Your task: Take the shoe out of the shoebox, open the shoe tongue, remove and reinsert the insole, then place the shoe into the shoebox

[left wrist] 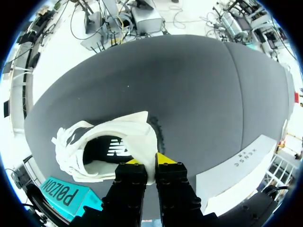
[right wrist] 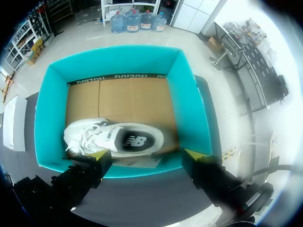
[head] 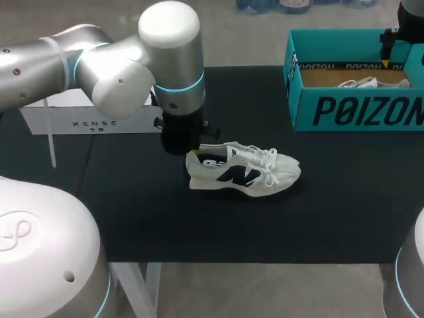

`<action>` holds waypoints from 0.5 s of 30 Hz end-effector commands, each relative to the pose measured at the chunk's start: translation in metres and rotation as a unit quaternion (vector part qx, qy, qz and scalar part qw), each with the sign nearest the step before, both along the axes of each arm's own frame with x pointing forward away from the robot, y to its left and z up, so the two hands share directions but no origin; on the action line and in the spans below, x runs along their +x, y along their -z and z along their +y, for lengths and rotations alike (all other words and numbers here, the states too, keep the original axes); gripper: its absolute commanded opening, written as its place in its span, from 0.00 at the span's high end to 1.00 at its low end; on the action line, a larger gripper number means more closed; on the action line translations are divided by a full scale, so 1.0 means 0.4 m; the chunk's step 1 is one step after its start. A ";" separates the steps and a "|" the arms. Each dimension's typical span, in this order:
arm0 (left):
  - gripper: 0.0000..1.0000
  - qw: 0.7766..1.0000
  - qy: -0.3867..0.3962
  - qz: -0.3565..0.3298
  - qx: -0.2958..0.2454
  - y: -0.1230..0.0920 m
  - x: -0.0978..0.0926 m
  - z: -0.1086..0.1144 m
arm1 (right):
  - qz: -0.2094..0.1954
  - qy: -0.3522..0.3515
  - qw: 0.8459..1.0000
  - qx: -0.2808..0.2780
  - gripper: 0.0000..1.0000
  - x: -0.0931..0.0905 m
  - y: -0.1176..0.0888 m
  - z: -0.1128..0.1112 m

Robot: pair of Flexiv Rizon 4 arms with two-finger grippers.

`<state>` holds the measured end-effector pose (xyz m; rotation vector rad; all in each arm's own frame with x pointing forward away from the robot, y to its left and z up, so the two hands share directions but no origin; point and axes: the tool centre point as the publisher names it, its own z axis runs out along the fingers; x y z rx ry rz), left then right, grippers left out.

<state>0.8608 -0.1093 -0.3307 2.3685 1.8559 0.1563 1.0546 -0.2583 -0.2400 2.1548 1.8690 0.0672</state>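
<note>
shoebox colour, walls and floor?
The shoebox has teal walls and a plain brown cardboard floor; it shows best in the right wrist view.

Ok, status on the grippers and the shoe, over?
Left gripper shut on the shoe at its heel, shoe on the table. Right gripper open, over the shoebox. Second shoe lies inside the shoebox.

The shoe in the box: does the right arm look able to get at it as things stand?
Probably yes: its fingers hang spread above the open box, and the shoe lies uncovered below, though close to the near wall.
</note>
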 end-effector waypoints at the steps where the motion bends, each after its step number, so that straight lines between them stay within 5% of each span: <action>1: 1.00 1.000 -0.006 -0.003 -0.006 0.032 0.000 0.002 | -0.001 0.000 1.000 -0.001 0.00 -0.003 0.001 0.000; 11: 1.00 1.000 -0.009 -0.006 0.002 0.078 -0.004 0.004 | -0.001 0.000 1.000 -0.001 0.00 -0.003 0.001 0.000; 12: 0.87 1.000 -0.010 -0.006 0.002 0.079 -0.004 0.005 | -0.001 0.000 1.000 -0.001 0.00 -0.003 0.001 0.000; 14: 0.00 1.000 -0.013 -0.009 0.003 0.072 -0.005 0.008 | -0.001 0.000 1.000 -0.001 0.00 -0.003 0.001 0.000; 15: 0.00 1.000 -0.017 -0.012 0.003 0.066 -0.005 0.011 | -0.001 0.000 1.000 -0.001 0.00 -0.003 0.001 0.000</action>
